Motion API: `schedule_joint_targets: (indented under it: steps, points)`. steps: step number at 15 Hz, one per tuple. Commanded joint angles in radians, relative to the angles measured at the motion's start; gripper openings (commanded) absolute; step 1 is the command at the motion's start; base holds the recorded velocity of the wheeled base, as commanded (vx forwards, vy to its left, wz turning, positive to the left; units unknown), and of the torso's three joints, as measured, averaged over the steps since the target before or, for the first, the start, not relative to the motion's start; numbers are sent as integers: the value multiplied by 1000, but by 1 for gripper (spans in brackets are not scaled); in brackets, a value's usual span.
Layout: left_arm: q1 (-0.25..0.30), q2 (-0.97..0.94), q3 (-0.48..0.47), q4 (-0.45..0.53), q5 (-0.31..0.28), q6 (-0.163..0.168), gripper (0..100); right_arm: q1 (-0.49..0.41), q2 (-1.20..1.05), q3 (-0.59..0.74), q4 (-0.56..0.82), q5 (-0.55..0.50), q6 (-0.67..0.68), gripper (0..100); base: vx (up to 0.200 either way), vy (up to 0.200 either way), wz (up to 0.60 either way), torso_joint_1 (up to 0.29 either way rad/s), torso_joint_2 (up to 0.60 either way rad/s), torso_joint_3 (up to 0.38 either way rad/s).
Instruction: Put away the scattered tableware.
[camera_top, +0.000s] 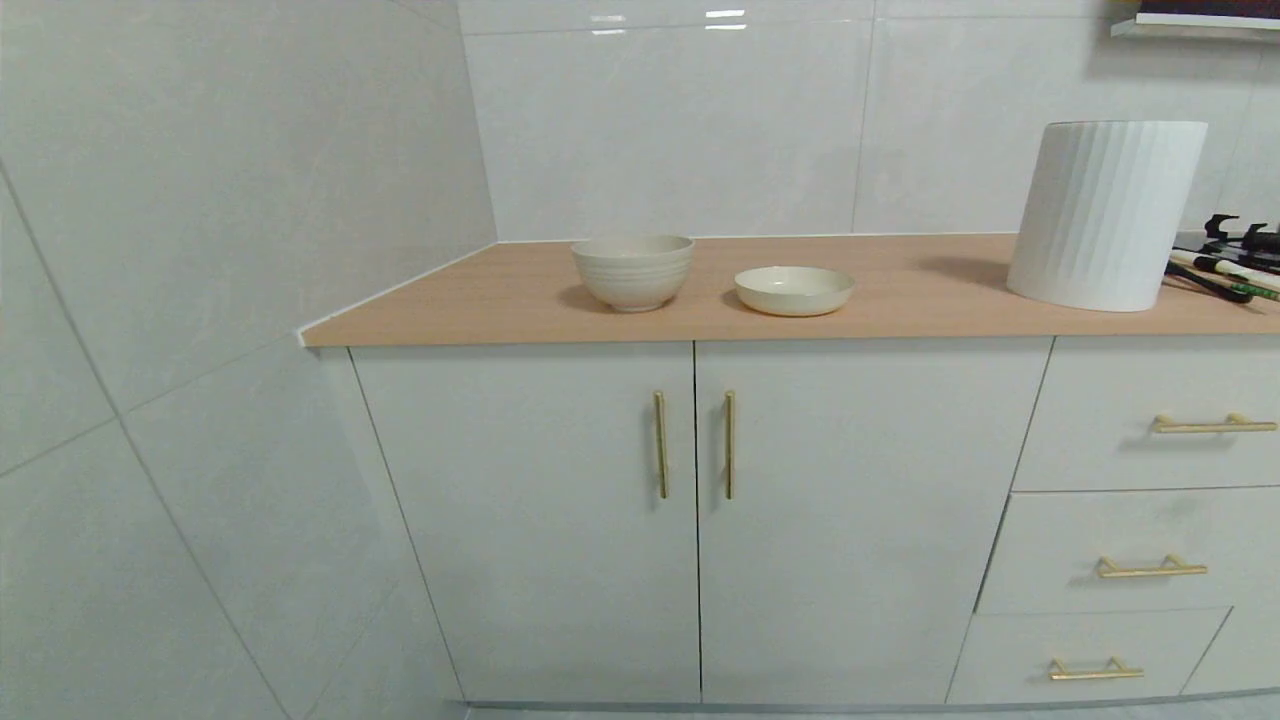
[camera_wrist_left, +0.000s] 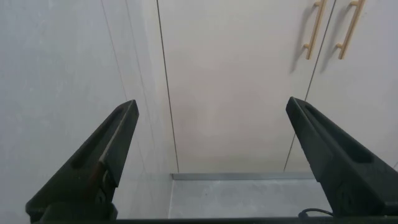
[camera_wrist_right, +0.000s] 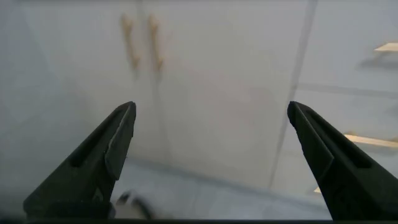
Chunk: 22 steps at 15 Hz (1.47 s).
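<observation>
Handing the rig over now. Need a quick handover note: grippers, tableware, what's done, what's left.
Left gripper: open, empty, facing the white cabinet doors.
Right gripper: open, empty, facing the same doors.
Cream ribbed bowl and shallow cream dish sit apart, side by side, on the wooden countertop.
Done: nothing; doors shut.
Left: put away both pieces.

Bright, even light; soft shadows.

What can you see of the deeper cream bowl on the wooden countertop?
The deep cream bowl is round and matte, with horizontal ridges around its wall and a narrow foot. It stands upright on the light wooden countertop, near its front edge, apart from the shallow cream dish to its right. Nothing else touches it; its contents are hidden.
</observation>
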Motion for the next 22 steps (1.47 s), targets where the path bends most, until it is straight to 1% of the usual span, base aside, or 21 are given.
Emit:
schedule_joint_targets:
  steps: [1, 2, 3, 4, 5, 6, 7, 8, 9, 10, 12, 13, 15, 16, 17, 20, 22]
  points:
    - [0, 0, 0, 0, 0, 0, 100, 9, 411, -122, 10, 131, -1, 100, 0, 0, 0, 0, 0, 0]
    - [0, 0, 0, 0, 0, 0, 100, 32, 529, -186, 8, 144, -7, 100, 0, 0, 0, 0, 0, 0]
    - [0, 0, 0, 0, 0, 0, 100, 89, 638, -254, 8, 155, -24, 100, 0, 0, 0, 0, 0, 0]
    - [0, 0, 0, 0, 0, 0, 100, 89, 638, -254, 8, 155, -24, 100, 0, 0, 0, 0, 0, 0]
    - [0, 0, 0, 0, 0, 0, 100, 198, 797, -346, -15, 154, -27, 100, 0, 0, 0, 0, 0, 0]
    - [0, 0, 0, 0, 0, 0, 100, 265, 952, -412, -75, 152, -24, 100, 0, 0, 0, 0, 0, 0]
    - [0, 0, 0, 0, 0, 0, 100, 279, 995, -425, -102, 152, -22, 100, 0, 0, 0, 0, 0, 0]
    - [0, 0, 0, 0, 0, 0, 100, 314, 1110, -461, -184, 152, -21, 100, 0, 0, 0, 0, 0, 0]
    - [2, 0, 0, 0, 0, 0, 100, 328, 1192, -490, -243, 152, -9, 100, 0, 0, 0, 0, 0, 0]
    - [0, 0, 0, 0, 0, 0, 100, 351, 1302, -534, -332, 157, 22, 100, 0, 0, 0, 0, 0, 0]
    - [0, 0, 0, 0, 0, 0, 100, 394, 1429, -606, -411, 157, 70, 100, 0, 0, 0, 0, 0, 0]
    - [0, 0, 0, 0, 0, 0, 100, 423, 1501, -663, -438, 158, 123, 100, 0, 0, 0, 0, 0, 0]
    - [0, 0, 0, 0, 0, 0, 100, 438, 1586, -769, -443, 158, 225, 100, 0, 0, 0, 0, 0, 0]
    - [0, 0, 0, 0, 0, 0, 100, 438, 1609, -795, -443, 158, 243, 100, 0, 0, 0, 0, 0, 0]
    - [0, 0, 0, 0, 0, 0, 100, 438, 1661, -850, -443, 157, 258, 100, 0, 0, 0, 0, 0, 0]
    - [0, 0, 0, 0, 0, 0, 100, 440, 1782, -956, -446, 157, 263, 100, 0, 0, 0, 0, 0, 0]
    - [0, 0, 0, 0, 0, 0, 100, 440, 1859, -973, -483, 155, 260, 100, 0, 0, 0, 0, 0, 0]
